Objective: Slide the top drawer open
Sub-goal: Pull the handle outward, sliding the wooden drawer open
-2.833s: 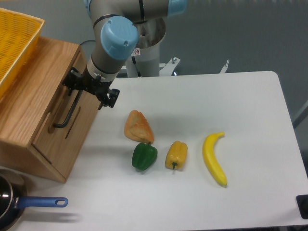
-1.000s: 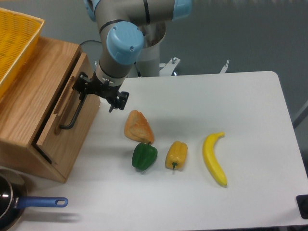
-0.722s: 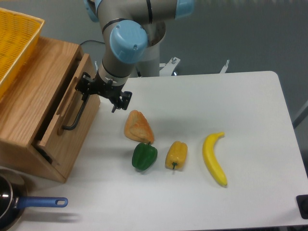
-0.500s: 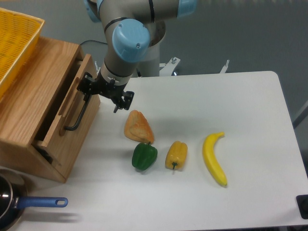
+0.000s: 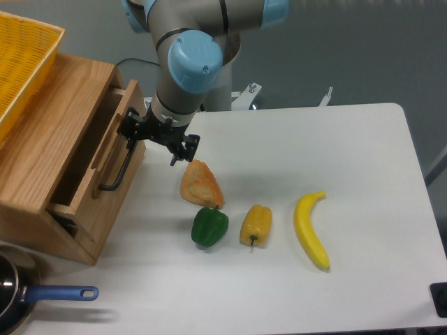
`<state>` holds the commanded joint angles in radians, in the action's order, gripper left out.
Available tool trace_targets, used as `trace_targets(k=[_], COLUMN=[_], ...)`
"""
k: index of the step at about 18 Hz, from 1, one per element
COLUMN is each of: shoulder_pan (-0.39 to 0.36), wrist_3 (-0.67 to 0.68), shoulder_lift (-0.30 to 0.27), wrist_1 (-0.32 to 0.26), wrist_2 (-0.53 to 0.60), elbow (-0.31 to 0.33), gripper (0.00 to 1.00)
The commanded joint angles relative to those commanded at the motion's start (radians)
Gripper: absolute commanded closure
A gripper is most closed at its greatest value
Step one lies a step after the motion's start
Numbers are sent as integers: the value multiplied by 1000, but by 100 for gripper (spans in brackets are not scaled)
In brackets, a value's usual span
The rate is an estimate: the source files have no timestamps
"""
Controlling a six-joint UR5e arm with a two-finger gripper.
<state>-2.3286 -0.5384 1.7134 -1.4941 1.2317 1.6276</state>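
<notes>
We see the gripper (image 5: 133, 130) wide open at the upper end of the black bar handle (image 5: 117, 170) of the top drawer (image 5: 105, 167), at the left of the white worktop (image 5: 314, 139). The drawer stands partly pulled out of its oak cabinet (image 5: 49, 132), with a dark gap showing behind the front panel. A yellow basket (image 5: 17, 63) sits on top of the cabinet. On the worktop just right of the gripper lies a bread piece (image 5: 201, 183), with a green pepper (image 5: 209, 226) touching it below, then a yellow pepper (image 5: 255, 225) and a banana (image 5: 311, 229) further right. A blue-handled pan (image 5: 28, 296) lies at the lower left corner.
</notes>
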Motion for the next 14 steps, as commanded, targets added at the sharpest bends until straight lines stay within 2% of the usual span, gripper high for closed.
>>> trace_targets(k=[3,14], shoulder_pan=[2,-11], wrist_3=[-3,-18], shoulder_lift=[9,23], wrist_1=[0,2], wrist_2=[52,78], elbow=[-15,-52], gripper=[0,0])
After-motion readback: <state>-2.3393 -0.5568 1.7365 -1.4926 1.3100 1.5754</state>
